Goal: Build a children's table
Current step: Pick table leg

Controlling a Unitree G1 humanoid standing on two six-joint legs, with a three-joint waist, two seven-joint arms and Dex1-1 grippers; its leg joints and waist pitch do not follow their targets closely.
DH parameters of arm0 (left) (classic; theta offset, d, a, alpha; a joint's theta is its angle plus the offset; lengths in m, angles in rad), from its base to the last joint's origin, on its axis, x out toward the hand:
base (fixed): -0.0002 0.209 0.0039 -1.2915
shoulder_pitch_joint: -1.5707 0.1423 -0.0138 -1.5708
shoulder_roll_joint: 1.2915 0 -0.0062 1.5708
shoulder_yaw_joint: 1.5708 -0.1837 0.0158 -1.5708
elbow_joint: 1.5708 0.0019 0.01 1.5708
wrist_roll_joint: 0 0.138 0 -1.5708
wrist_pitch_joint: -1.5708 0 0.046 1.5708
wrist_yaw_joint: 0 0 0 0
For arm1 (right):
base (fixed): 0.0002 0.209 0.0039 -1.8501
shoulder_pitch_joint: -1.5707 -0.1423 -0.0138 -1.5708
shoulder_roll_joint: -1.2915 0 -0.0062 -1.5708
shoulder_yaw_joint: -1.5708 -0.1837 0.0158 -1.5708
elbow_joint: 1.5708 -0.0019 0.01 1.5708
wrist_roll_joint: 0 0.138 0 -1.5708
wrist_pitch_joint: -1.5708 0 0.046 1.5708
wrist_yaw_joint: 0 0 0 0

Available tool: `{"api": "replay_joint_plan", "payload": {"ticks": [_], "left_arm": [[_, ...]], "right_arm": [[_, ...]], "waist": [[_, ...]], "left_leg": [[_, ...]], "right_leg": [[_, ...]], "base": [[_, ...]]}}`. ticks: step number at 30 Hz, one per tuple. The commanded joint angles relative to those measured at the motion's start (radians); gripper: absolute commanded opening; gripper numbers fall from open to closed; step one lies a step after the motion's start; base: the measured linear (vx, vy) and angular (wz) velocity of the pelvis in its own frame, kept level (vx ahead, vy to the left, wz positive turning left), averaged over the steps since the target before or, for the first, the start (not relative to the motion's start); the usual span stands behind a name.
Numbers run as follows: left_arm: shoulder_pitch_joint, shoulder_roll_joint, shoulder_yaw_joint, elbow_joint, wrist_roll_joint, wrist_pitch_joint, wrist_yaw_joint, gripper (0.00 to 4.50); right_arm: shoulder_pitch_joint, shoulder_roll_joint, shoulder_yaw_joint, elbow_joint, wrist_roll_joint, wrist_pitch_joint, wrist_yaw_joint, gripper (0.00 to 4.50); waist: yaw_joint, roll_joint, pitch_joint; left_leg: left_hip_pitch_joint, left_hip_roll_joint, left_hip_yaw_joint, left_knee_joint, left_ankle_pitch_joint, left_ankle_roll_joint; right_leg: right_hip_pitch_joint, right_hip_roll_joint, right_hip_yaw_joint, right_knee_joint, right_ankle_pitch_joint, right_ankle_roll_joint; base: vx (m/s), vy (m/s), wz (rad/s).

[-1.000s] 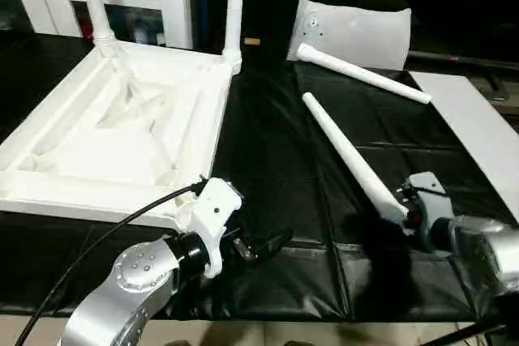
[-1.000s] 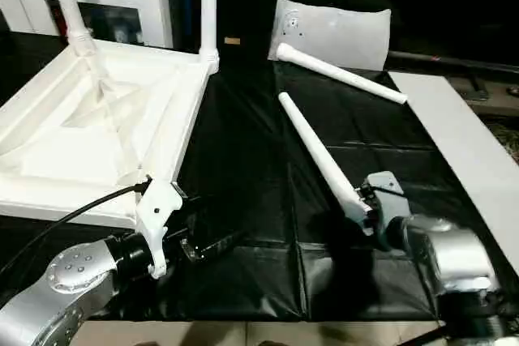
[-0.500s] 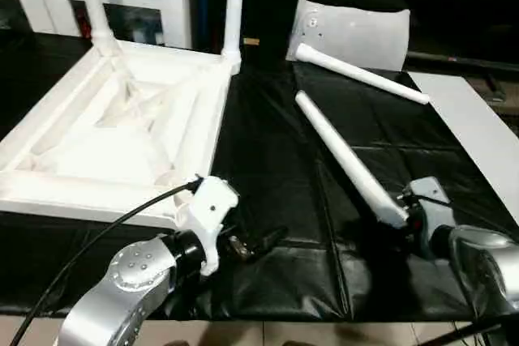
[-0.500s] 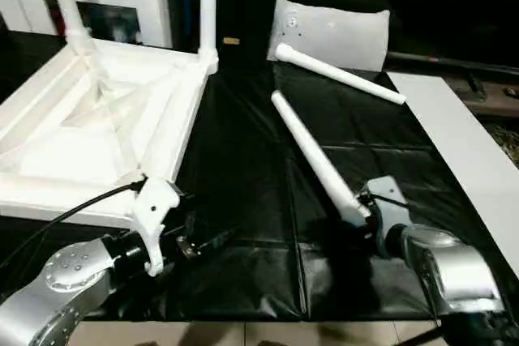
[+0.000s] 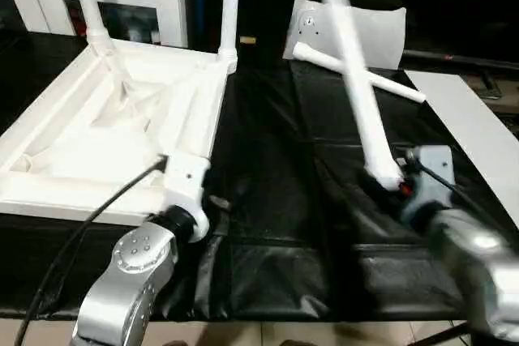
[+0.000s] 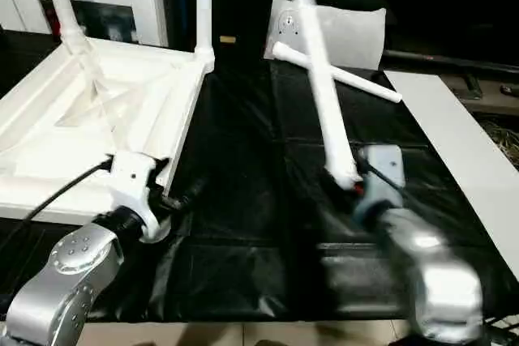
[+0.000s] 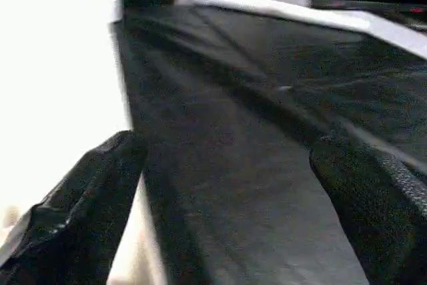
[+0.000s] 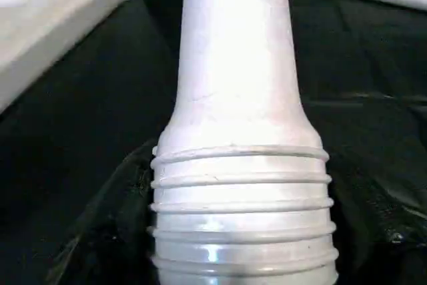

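Gripping the threaded thick end of a white leg (image 6: pixel 324 103), the right end effector (image 6: pixel 350 182) is clamped on it and tilts it up off the black surface (image 6: pixel 243 200), right of the upturned tabletop (image 5: pixel 105 127). Beyond it, another leg (image 5: pixel 357 74) lies flat near a white pillow-like slab (image 6: pixel 349 34). Two legs (image 5: pixel 229 6) stand upright in the tabletop's far corner sockets. At the tabletop's near right corner, the left end effector (image 7: pixel 227 178) hangs with fingers wide apart, holding nothing.
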Motion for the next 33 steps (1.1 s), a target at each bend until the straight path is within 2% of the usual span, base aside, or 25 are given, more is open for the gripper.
{"api": "replay_joint_plan", "payload": {"ticks": [1, 2, 4, 5, 6, 8, 9, 10, 11, 12, 13, 14, 15, 16, 17, 18, 19, 20, 21, 22, 24, 26, 30, 32, 33], "left_arm": [[-0.015, -0.009, 0.0, 0.007, 0.019, -0.008, 0.023, 4.5], [-0.016, -0.009, -0.001, 0.007, 0.021, -0.009, 0.024, 4.5], [-0.022, -0.023, 0.003, 0.018, 0.028, -0.021, 0.035, 4.5], [-0.022, -0.024, 0.003, 0.018, 0.029, -0.022, 0.035, 4.5], [-0.025, -0.028, 0.004, 0.025, 0.033, -0.027, 0.041, 4.5], [-0.026, -0.026, 0.003, 0.03, 0.035, -0.03, 0.045, 4.5], [-0.027, -0.026, 0.003, 0.032, 0.036, -0.031, 0.046, 4.5], [-0.027, -0.029, 0.003, 0.035, 0.039, -0.034, 0.05, 4.5], [-0.027, -0.031, 0.004, 0.036, 0.041, -0.035, 0.051, 4.5], [-0.027, -0.032, 0.004, 0.035, 0.042, -0.034, 0.053, 4.5], [-0.026, -0.033, 0.005, 0.035, 0.043, -0.034, 0.054, 4.5], [-0.026, -0.035, 0.006, 0.035, 0.045, -0.034, 0.055, 4.5], [-0.024, -0.039, 0.008, 0.035, 0.051, -0.039, 0.061, 4.5], [-0.023, -0.04, 0.008, 0.035, 0.054, -0.043, 0.064, 4.5], [-0.025, -0.047, 0.017, 0.035, 0.048, -0.026, 0.073, 4.5], [-0.026, -0.052, 0.023, 0.036, 0.043, -0.012, 0.078, 4.5], [-0.027, -0.055, 0.025, 0.036, 0.043, -0.01, 0.082, 4.5], [-0.027, -0.057, 0.028, 0.035, 0.039, -0.024, 0.078, 4.5], [-0.029, -0.054, 0.028, 0.033, 0.04, -0.03, 0.074, 4.5], [-0.031, -0.056, 0.034, 0.032, 0.039, -0.033, 0.076, 4.5], [-0.037, -0.066, 0.051, 0.032, 0.026, -0.055, 0.078, 4.5], [-0.039, -0.064, 0.059, 0.032, 0.024, -0.068, 0.075, 4.5], [-0.039, -0.06, 0.063, 0.03, 0.027, -0.056, 0.072, 4.5], [-0.036, -0.061, 0.063, 0.029, 0.028, -0.056, 0.069, 4.5], [-0.034, -0.062, 0.062, 0.027, 0.028, -0.055, 0.068, 4.5]], "right_arm": [[0.01, 0.011, 0.007, -0.032, -0.016, 0.001, -0.038, 2.77], [0.011, 0.014, 0.008, -0.033, -0.016, 0.002, -0.04, 2.77], [0.017, 0.054, 0.012, -0.043, -0.027, 0.008, -0.078, 2.77], [0.018, 0.054, 0.014, -0.044, -0.029, 0.007, -0.078, 2.77], [0.022, 0.039, 0.041, -0.05, -0.052, -0.003, -0.079, 2.77], [0.022, 0.03, 0.055, -0.049, -0.063, 0.005, -0.083, 2.77], [0.021, 0.023, 0.059, -0.044, -0.072, 0.008, -0.09, 2.77], [0.023, 0.008, 0.068, -0.04, -0.085, 0.014, -0.101, 2.77], [0.023, 0.0, 0.073, -0.038, -0.09, 0.018, -0.105, 2.77], [0.024, -0.006, 0.075, -0.035, -0.094, 0.018, -0.107, 2.77], [0.024, -0.01, 0.075, -0.034, -0.096, 0.018, -0.107, 2.77], [0.025, -0.011, 0.075, -0.033, -0.099, 0.019, -0.105, 2.77], [0.024, -0.013, 0.074, -0.035, -0.107, 0.024, -0.108, 2.77], [0.024, -0.014, 0.073, -0.036, -0.109, 0.025, -0.11, 2.77], [0.022, -0.006, 0.064, -0.035, -0.101, 0.028, -0.115, 2.77], [0.02, 0.0, 0.058, -0.035, -0.095, 0.031, -0.118, 2.77], [0.019, 0.007, 0.05, -0.036, -0.089, 0.03, -0.122, 2.77], [0.018, 0.014, 0.045, -0.037, -0.079, 0.034, -0.119, 2.77], [0.018, 0.011, 0.051, -0.038, -0.075, 0.036, -0.116, 2.77], [0.018, 0.006, 0.06, -0.039, -0.079, 0.036, -0.116, 2.77], [0.021, 0.003, 0.071, -0.04, -0.083, 0.035, -0.119, 2.77], [0.026, 0.011, 0.074, -0.042, -0.089, 0.033, -0.121, 2.77], [0.032, 0.019, 0.076, -0.044, -0.092, 0.029, -0.125, 2.77], [0.033, 0.018, 0.078, -0.045, -0.088, 0.028, -0.129, 2.77], [0.035, 0.017, 0.078, -0.046, -0.087, 0.028, -0.13, 2.77]], "waist": [[-0.008, 0.018, -0.045], [-0.022, 0.029, -0.045], [-0.046, 0.049, -0.045], [-0.049, 0.049, -0.046], [-0.057, 0.048, -0.05], [-0.055, 0.036, -0.043], [-0.042, 0.009, -0.045], [-0.021, -0.029, -0.051], [-0.018, -0.018, -0.049], [-0.026, -0.023, -0.042], [-0.024, -0.027, -0.047], [-0.028, -0.003, -0.054], [-0.031, 0.048, -0.068], [-0.04, 0.067, -0.078], [-0.054, 0.042, -0.088], [-0.045, 0.047, -0.084], [-0.05, 0.046, -0.074], [-0.041, 0.011, -0.072], [-0.024, 0.005, -0.069], [0.01, -0.019, -0.073], [0.012, -0.036, -0.08], [0.009, -0.027, -0.067], [-0.014, -0.005, -0.051], [-0.023, 0.007, -0.046], [-0.044, 0.029, -0.034]], "left_leg": [[0.008, 0.079, -0.028, -0.089, -0.116, -0.01], [0.023, 0.112, -0.055, -0.109, -0.16, -0.023], [0.046, 0.239, -0.131, -0.17, -0.155, 0.09], [0.051, 0.254, -0.139, -0.177, -0.139, 0.13], [0.028, 0.209, -0.183, -0.176, -0.124, 0.261], [0.009, 0.171, -0.163, -0.162, -0.138, 0.349], [-0.048, 0.022, -0.083, -0.051, -0.209, 0.27], [-0.035, -0.052, 0.02, 0.184, -0.213, 0.178], [-0.045, -0.046, 0.027, 0.2, -0.192, 0.154], [-0.038, -0.06, 0.036, 0.195, -0.204, 0.144], [-0.04, -0.059, 0.034, 0.169, -0.227, 0.149], [-0.027, -0.04, 0.018, 0.101, -0.21, 0.175], [0.038, 0.075, -0.042, -0.006, -0.085, 0.209], [0.077, 0.292, -0.18, -0.086, 0.018, 0.256], [0.106, 0.393, -0.223, -0.104, 0.151, 0.31], [0.109, 0.331, -0.185, -0.077, 0.27, 0.341], [0.087, 0.226, -0.125, -0.048, 0.445, 0.475], [0.019, 0.078, -0.021, -0.012, 0.381, 0.48], [-0.053, -0.029, 0.003, 0.026, 0.137, 0.377], [-0.036, 0.007, -0.015, 0.041, -0.021, 0.172], [-0.049, 0.008, -0.015, -0.012, -0.002, 0.023], [-0.039, 0.005, -0.005, -0.024, -0.063, -0.012], [0.014, 0.009, 0.0, -0.033, -0.353, -0.067], [0.038, 0.015, -0.007, -0.042, -0.439, -0.058], [0.064, 0.049, -0.031, -0.081, -0.569, -0.022]], "right_leg": [[0.028, -0.09, 0.056, -0.087, -0.162, -0.124], [0.027, -0.066, 0.033, -0.082, -0.148, -0.124], [0.009, -0.077, 0.0, -0.01, -0.097, -0.14], [-0.001, -0.079, -0.004, 0.012, -0.095, -0.145], [0.008, -0.083, -0.007, 0.028, -0.109, -0.204], [0.016, -0.1, -0.004, 0.002, -0.108, -0.334], [0.047, -0.121, -0.014, -0.109, -0.308, -0.475], [0.04, -0.158, -0.032, -0.199, -0.558, -0.418], [0.048, -0.161, -0.031, -0.195, -0.591, -0.383], [0.021, -0.114, -0.013, -0.187, -0.531, -0.297], [0.044, -0.109, -0.004, -0.175, -0.479, -0.264], [0.069, -0.095, -0.01, -0.185, -0.41, -0.182], [0.057, -0.051, -0.074, -0.178, -0.302, -0.055], [0.015, -0.058, -0.11, -0.038, -0.245, 0.033], [-0.096, -0.094, -0.066, 0.155, -0.294, 0.104], [-0.142, -0.1, -0.033, 0.189, -0.246, 0.067], [-0.152, -0.119, 0.028, 0.157, -0.07, -0.019], [-0.081, -0.092, 0.047, 0.024, 0.103, -0.07], [-0.009, -0.126, 0.064, -0.086, -0.073, -0.086], [-0.006, -0.201, 0.111, -0.123, -0.442, 0.059], [0.016, -0.128, 0.084, -0.099, -0.478, 0.225], [-0.004, -0.104, 0.078, -0.113, -0.533, 0.252], [-0.029, -0.061, 0.013, -0.142, -0.835, 0.154], [-0.033, -0.048, -0.011, -0.145, -0.805, 0.113], [-0.008, -0.043, -0.054, -0.146, -0.675, 0.045]], "base": [[0.0, 0.0, 0.0], [0.0, 0.0, 0.0], [-0.001, -0.029, 0.04], [-0.001, -0.058, 0.09], [-0.005, -0.109, 0.15], [-0.004, -0.161, 0.27], [-0.048, -0.192, 0.34], [-0.072, -0.195, 0.28], [-0.072, -0.195, 0.28], [-0.041, -0.189, 0.2], [-0.025, -0.179, 0.14], [-0.025, -0.179, 0.14], [-0.025, -0.18, 0.13], [-0.029, -0.213, 0.09], [-0.029, -0.213, 0.09], [-0.021, -0.192, 0.03], [-0.048, -0.154, 0.04], [-0.048, -0.154, 0.04], [-0.102, -0.196, -0.14], [-0.111, -0.233, -0.16], [-0.094, -0.227, -0.1], [-0.066, -0.182, -0.05], [-0.068, -0.057, -0.07], [-0.065, 0.053, -0.08], [-0.041, 0.103, -0.13]]}}
